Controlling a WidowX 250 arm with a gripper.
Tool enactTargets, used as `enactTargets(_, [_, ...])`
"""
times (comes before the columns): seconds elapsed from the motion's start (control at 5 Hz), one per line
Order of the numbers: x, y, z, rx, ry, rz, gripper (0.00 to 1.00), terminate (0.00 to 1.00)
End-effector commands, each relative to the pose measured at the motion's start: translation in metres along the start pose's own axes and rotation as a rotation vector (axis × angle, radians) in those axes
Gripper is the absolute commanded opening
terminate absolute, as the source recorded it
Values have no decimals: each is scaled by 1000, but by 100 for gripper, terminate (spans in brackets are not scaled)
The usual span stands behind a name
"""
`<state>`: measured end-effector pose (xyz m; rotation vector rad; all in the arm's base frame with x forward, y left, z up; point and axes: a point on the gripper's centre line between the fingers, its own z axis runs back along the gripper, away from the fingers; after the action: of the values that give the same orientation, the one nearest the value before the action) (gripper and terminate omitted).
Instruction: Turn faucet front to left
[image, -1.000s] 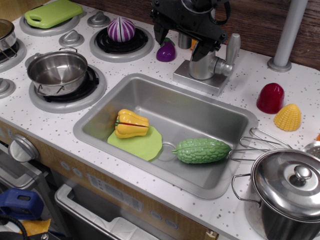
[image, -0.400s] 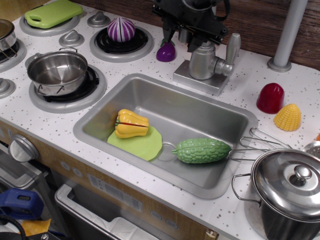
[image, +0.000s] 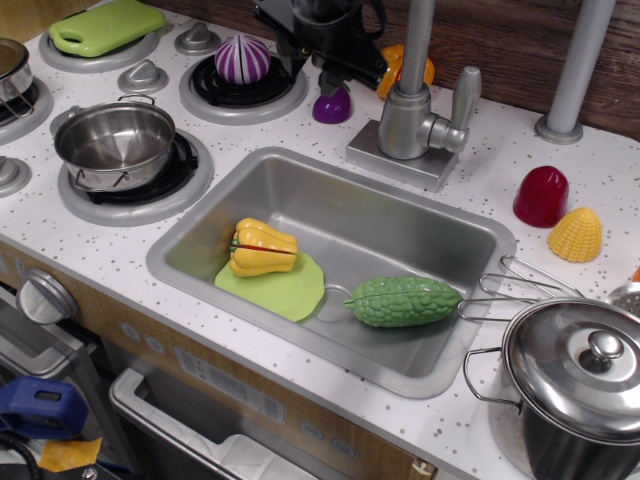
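Note:
The faucet (image: 405, 122) is a matte silver tap on a square base plate behind the sink. Its thin spout pipe (image: 417, 40) rises straight up out of the frame. Its flat lever handle (image: 465, 95) sticks up on the right side. My black gripper (image: 318, 70) hangs at the top of the view, to the left of the spout pipe and apart from it, above a purple toy eggplant (image: 332, 105). Its jaws look open and hold nothing. Its upper part is cut off by the frame edge.
The steel sink (image: 200, 225) holds a yellow pepper (image: 262, 247) on a green plate (image: 285, 290) and a green bitter gourd (image: 403, 300). Around it are a purple onion (image: 242, 58), a steel pot (image: 113, 143), a lidded pot (image: 580, 385), a red piece (image: 541, 195), corn (image: 576, 235), a grey pole (image: 578, 65) and a whisk (image: 520, 285).
My gripper has moved left, from around the faucet's spout to beside it. The spout pipe, hidden before, now shows standing upright. An orange toy shows behind it.

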<state>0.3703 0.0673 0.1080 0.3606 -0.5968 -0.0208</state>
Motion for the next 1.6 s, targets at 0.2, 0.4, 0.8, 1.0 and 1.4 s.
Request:
enactTargets(0.2, [13, 42, -13, -7, -108, -97, 0, 0])
enactTargets(0.4, [24, 52, -20, -23, -124, -125, 0, 0])
enactTargets(0.8, [50, 68, -31, -20, -145, -158, 0, 0])
enactTargets(1.0, [57, 71, -39, -12, -165, -165, 0, 0])
enactTargets(1.4, [71, 79, -55, -2, -203, -174, 0, 0])
